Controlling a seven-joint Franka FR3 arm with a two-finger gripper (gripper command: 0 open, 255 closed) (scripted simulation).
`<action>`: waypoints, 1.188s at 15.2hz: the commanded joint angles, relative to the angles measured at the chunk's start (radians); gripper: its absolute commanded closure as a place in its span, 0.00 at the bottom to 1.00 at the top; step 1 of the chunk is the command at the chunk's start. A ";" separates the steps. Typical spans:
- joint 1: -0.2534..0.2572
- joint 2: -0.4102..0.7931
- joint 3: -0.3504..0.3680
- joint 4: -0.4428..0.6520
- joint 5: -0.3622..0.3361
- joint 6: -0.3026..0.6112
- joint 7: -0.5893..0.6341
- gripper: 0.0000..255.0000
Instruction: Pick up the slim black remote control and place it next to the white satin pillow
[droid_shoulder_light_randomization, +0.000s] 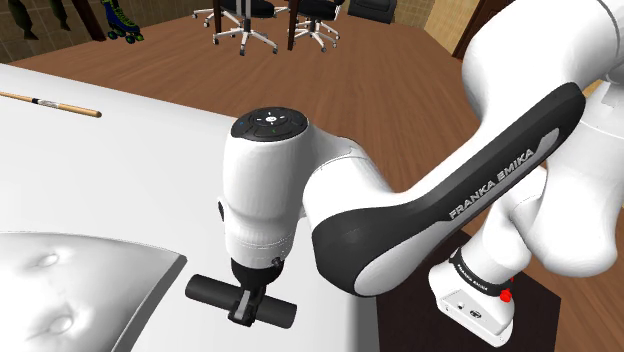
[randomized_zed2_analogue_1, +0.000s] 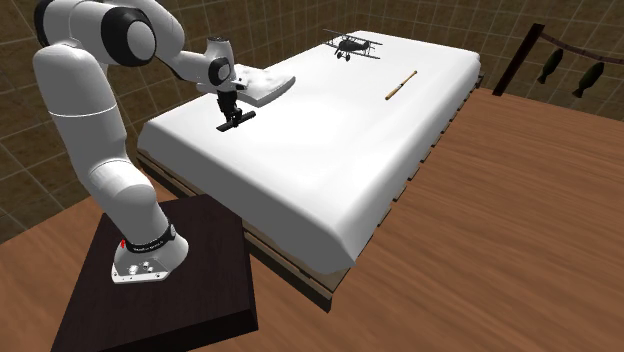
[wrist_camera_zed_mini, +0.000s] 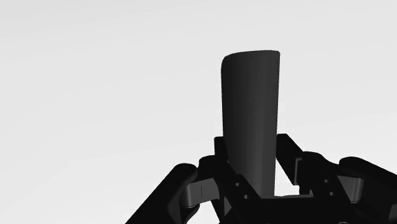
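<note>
Your black gripper (droid_shoulder_light_randomization: 243, 306) is clamped on the slim black remote control (droid_shoulder_light_randomization: 208, 290), just beside the white satin pillow (droid_shoulder_light_randomization: 70, 285). Risk: released high, it could bounce off the white bed (droid_shoulder_light_randomization: 130, 170), away from the pillow.

Smooth, matt black remote (wrist_camera_zed_mini: 250, 121). White pillow (droid_shoulder_light_randomization: 70, 290), dimpled cloth with a soft sheen. Brown wood-plank floor (randomized_zed2_analogue_1: 490, 230); glossy, smooth white arm (droid_shoulder_light_randomization: 265, 190) shell.
</note>
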 joint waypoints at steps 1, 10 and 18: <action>0.000 0.000 0.000 0.000 0.000 0.000 0.000 0.00; -0.014 -0.081 0.004 0.044 0.040 -0.119 -0.029 0.00; -0.014 -0.081 0.004 0.044 0.040 -0.119 -0.029 0.00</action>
